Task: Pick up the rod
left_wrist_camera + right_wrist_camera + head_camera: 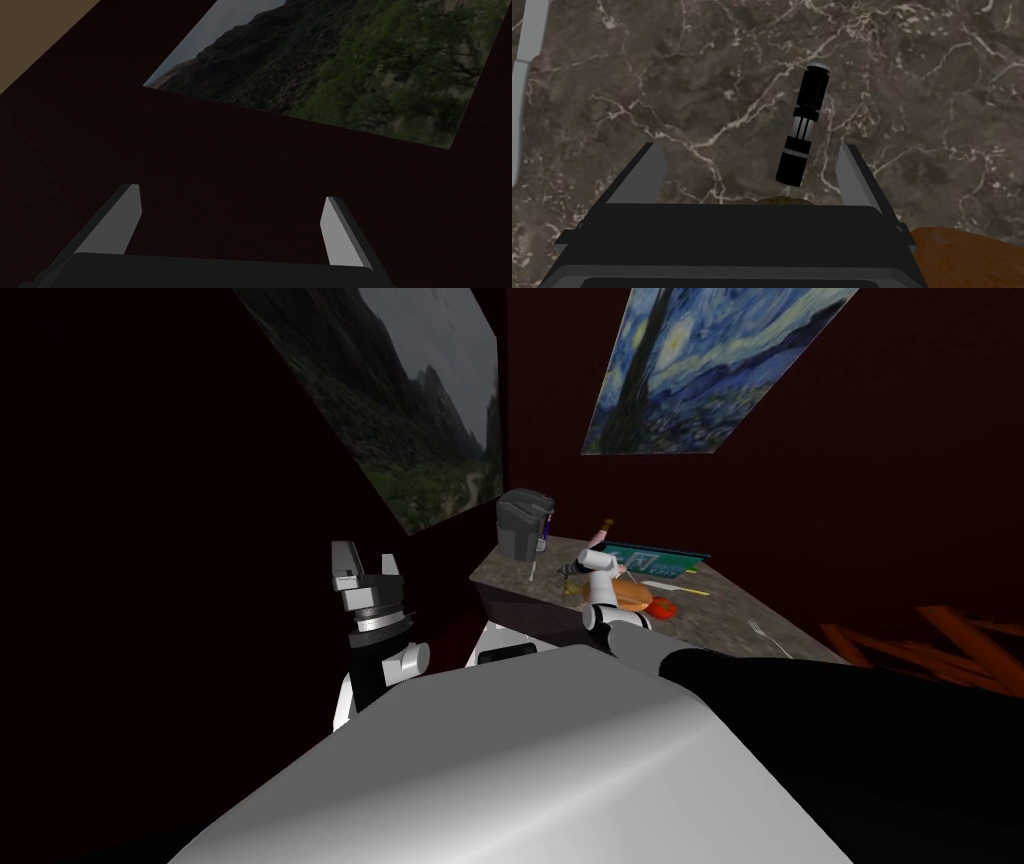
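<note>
Right gripper (750,148) above brown veined marble counter (637,75), fingers wide apart, empty. Short black rod with silver bands (803,125) lies flat between fingers, touching neither, a brown lump just by its lower end. Left gripper (231,194) spread, empty, beside counter's edge.

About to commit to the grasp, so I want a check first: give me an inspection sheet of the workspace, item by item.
Surface: dark veined marble counter.
Job's things: black rod with silver bands, lying flat on the counter, in line with the gap between the right tool's fingers, touching neither.
Clutter: grey machine at the far corner, bottle, teal tray, red item, fork; brown object beside the right tool.
Tools: right tool open, at the rod; left tool open, raised at my left, holding nothing.
Cables: nothing seen.
Surroundings: dark red walls with a landscape painting and a blue painting.
</note>
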